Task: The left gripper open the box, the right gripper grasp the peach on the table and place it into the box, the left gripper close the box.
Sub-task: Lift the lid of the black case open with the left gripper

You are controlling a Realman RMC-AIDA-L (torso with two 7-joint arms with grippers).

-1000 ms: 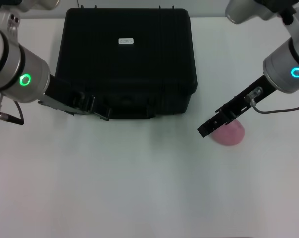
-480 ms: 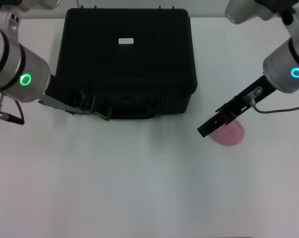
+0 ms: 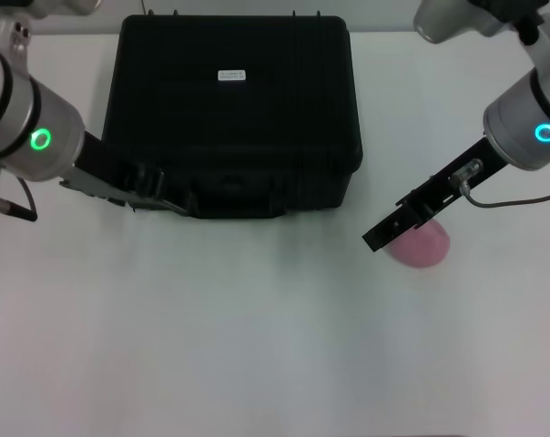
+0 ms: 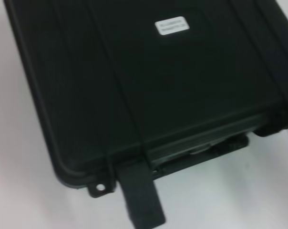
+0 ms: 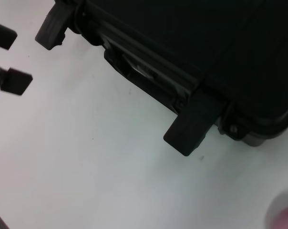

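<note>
The box (image 3: 234,114) is seen lying flat on the white table (image 3: 257,346) with its lid down, the small white label (image 3: 231,75) showing on top toward the far side. Its front face, with the handle recess and two latches, is turned toward the robot. In the left wrist view the near-left latch (image 4: 141,195) is seen swung out from the case, and in the right wrist view the other latch (image 5: 191,124) is likewise seen hanging loose over the table.

The left gripper (image 3: 161,196) is positioned at the box's front-left corner, held a little in front of the front face beside the latch there; the handle recess lies just to its right. In the right wrist view two black fingertips (image 5: 13,80) are seen apart with table between them, so the jaws are taken to be parted and nothing is held.

The right gripper (image 3: 380,238) is held low over the table, well to the right of the box's front-right corner. Whether its fingers are parted or closed cannot be told.

The peach (image 3: 422,244) is found on the table just behind and beside the right gripper's tip, partly covered by the finger; contact cannot be judged.
</note>
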